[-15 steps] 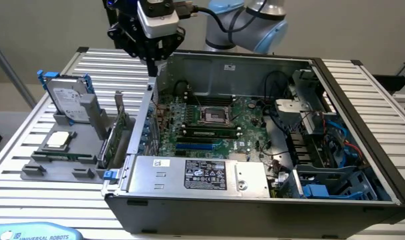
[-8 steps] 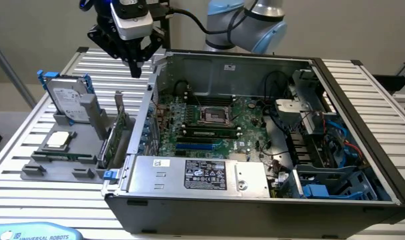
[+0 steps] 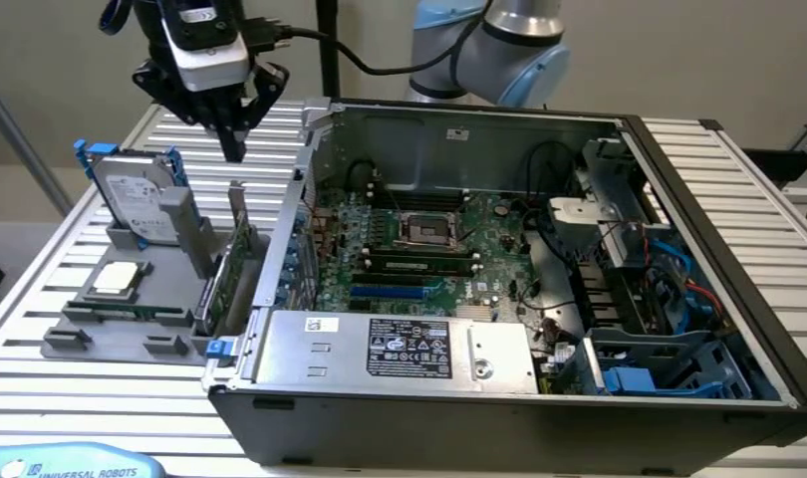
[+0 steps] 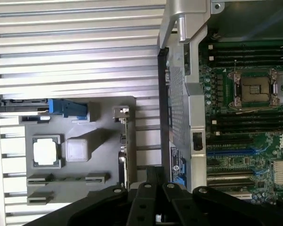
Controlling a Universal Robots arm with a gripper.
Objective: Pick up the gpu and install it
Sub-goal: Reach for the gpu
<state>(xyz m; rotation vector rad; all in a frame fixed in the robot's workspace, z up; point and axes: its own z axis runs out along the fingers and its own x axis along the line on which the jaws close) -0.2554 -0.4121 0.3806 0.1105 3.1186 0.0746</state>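
The gripper (image 3: pixel 231 149) hung above the slatted table (image 3: pixel 98 398) with its fingers pressed together and nothing between them, tips pointing straight down. That fits an approach from above, not a grasp already made. Below it and slightly away from the case, the gpu (image 3: pixel 233 261) stood on its long edge in a slot of the grey holder (image 3: pixel 98 344), silver bracket uppermost at the far end. Standing on edge left the card's thin top edge free to be pinched from above and spared its faces from lying on the table. In the wrist view the gpu (image 4: pixel 124 150) showed as a narrow strip along the edge of the holder (image 4: pixel 99 141), with the gripper (image 4: pixel 156 188) close to one end of it; whether the two lined up exactly could not be told. The holder also kept a hard drive (image 3: pixel 135 204) upright in its blue frame and a square chip (image 3: pixel 118 279) flat in a recess, each in its own place, apart from the card. The holder sat just beside the computer case (image 3: pixel 510 408), which lay on its side with the panel off, so the motherboard (image 3: pixel 417 214) faced up and its blue card slot (image 3: pixel 397 292) was open from above. The card had not yet been lifted, so the task looked barely begun.
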